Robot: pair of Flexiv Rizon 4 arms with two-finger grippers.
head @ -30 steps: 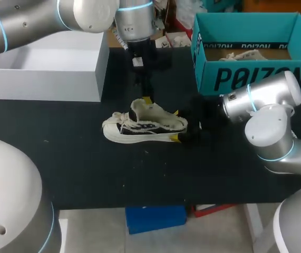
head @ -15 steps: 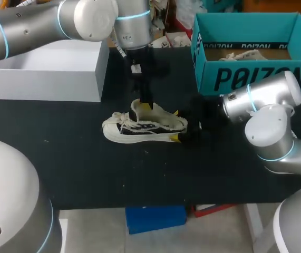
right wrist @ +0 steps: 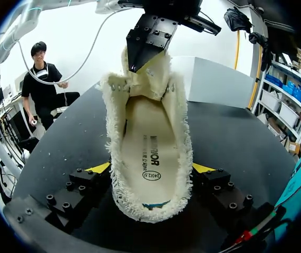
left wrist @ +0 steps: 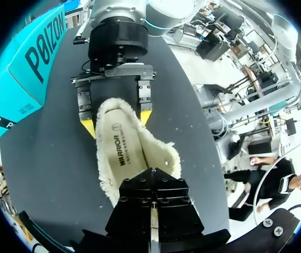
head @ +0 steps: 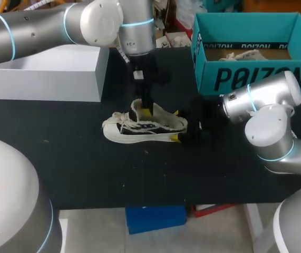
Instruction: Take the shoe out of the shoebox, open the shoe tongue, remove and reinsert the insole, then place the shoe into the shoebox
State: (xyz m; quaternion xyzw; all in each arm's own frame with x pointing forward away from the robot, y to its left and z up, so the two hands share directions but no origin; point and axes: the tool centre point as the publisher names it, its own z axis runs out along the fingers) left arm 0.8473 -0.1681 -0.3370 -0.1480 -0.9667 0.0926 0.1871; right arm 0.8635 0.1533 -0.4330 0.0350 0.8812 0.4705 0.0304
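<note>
Shoe upright on its sole at mid-table, toe to 9 o'clock, heel to 3. Teal shoebox at its 1 o'clock, well apart. Right gripper clamps the heel from both sides; left gripper, above at 12 o'clock, pinches the raised tongue.

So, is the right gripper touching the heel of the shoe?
Touching. The right wrist view shows the right gripper with its two yellow tips pressed against both sides of the heel of the shoe.
</note>
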